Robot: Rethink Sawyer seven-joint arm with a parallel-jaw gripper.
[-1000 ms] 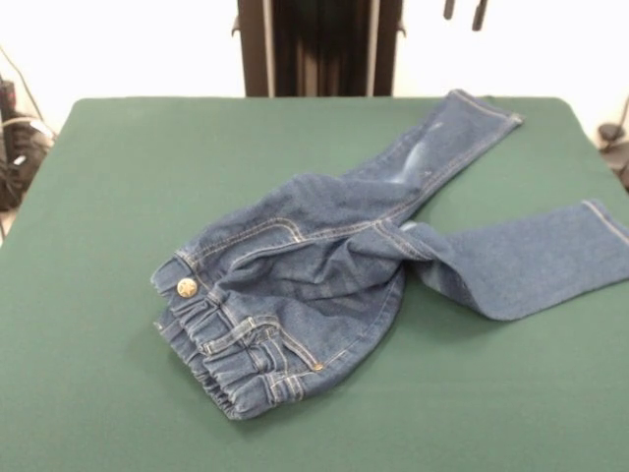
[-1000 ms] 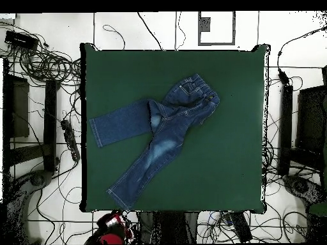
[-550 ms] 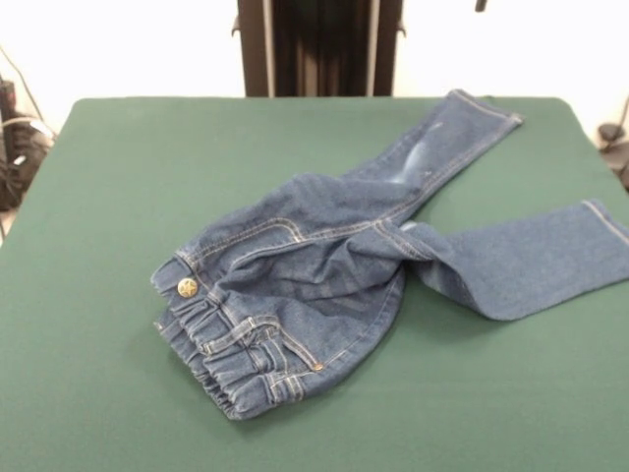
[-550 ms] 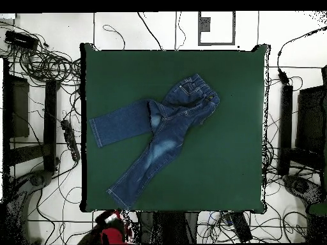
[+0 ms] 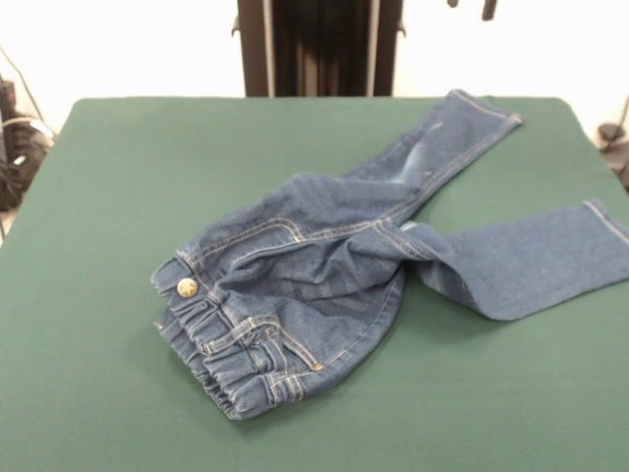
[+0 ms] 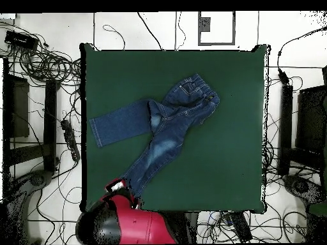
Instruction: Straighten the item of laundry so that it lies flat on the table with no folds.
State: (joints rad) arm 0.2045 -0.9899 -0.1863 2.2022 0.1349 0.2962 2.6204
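Observation:
The item of laundry [image 5: 324,265] is a small pair of dark blue jeans, lying crumpled on the green table [image 5: 118,197]. Its elastic waistband [image 5: 211,344] with a brass button [image 5: 186,286] points to the near left. One leg [image 5: 462,123] reaches the far right corner, the other [image 5: 531,256] runs right, and the cloth bunches in folds where they meet. Only the tips of my gripper [image 5: 470,6] show at the top edge, apart and holding nothing, high above the far leg. In the overhead view the jeans [image 6: 166,124] lie on the table [image 6: 230,166], and my red arm [image 6: 128,220] covers the hem of the lower leg.
Cables [image 6: 45,64] trail over the floor on all sides of the table. Dark racks stand to the left [image 6: 19,108] and right [image 6: 313,127]. The jeans' right leg ends close to the table's right edge [image 5: 619,211] in the front view.
My arm has swung in over the table's corner in the overhead view and now hides the lower leg's hem. The gripper tips show again at the front view's top edge. The jeans have not moved.

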